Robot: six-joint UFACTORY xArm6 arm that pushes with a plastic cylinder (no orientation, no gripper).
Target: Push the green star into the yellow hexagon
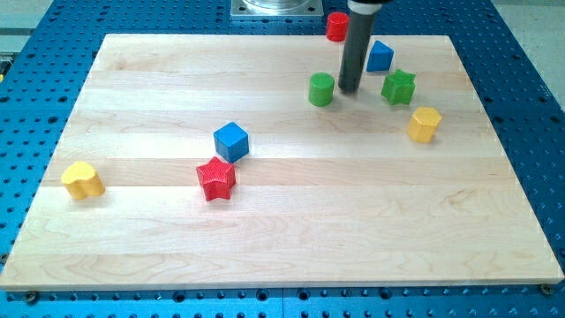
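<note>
The green star (pixel 399 87) lies near the view's top right on the wooden board. The yellow hexagon (pixel 425 124) lies just below and to the right of it, a small gap apart. My tip (pixel 349 90) rests on the board between the green cylinder (pixel 321 89) on its left and the green star on its right, closer to the cylinder. It touches neither block as far as I can see.
A blue block (pixel 380 56) sits just above the star, right of the rod. A red cylinder (pixel 336 26) stands at the board's top edge. A blue cube (pixel 231 141) and a red star (pixel 216 178) lie mid-left. A yellow heart (pixel 82 180) lies at far left.
</note>
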